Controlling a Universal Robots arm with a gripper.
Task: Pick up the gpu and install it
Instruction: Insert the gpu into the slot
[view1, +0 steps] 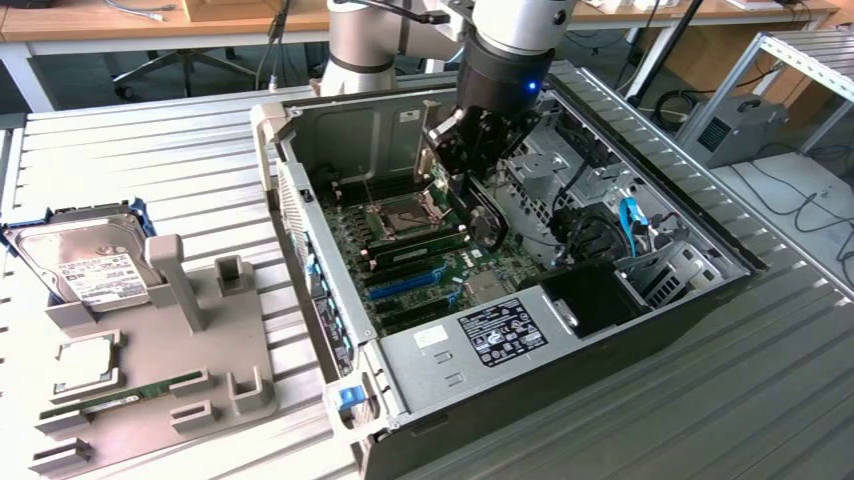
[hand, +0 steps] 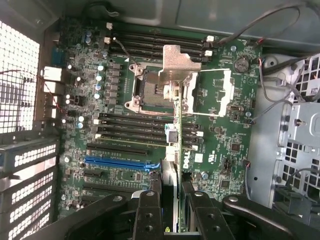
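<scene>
My gripper (view1: 470, 160) hangs inside the open computer case (view1: 694, 300), above the motherboard (view1: 427, 260). It is shut on the gpu (view1: 482, 215), a dark card held on edge with its lower end just above the board. From the wrist camera the gpu (hand: 170, 192) appears edge-on between my two black fingers (hand: 149, 216), and its silver end bracket (hand: 176, 62) lies over the processor socket area. The blue expansion slot (hand: 120, 164) runs just to one side of the card, and it shows again as the blue slot (view1: 407, 283) in the exterior view.
On the exterior view's left, a grey parts stand (view1: 160, 370) carries a silver hard drive (view1: 87, 268), a processor (view1: 87, 365) and a green memory stick (view1: 134, 393). Drive cages and cables (view1: 601, 235) crowd the case's side towards the exterior view's right. Memory slots (hand: 150, 42) lie beyond the socket.
</scene>
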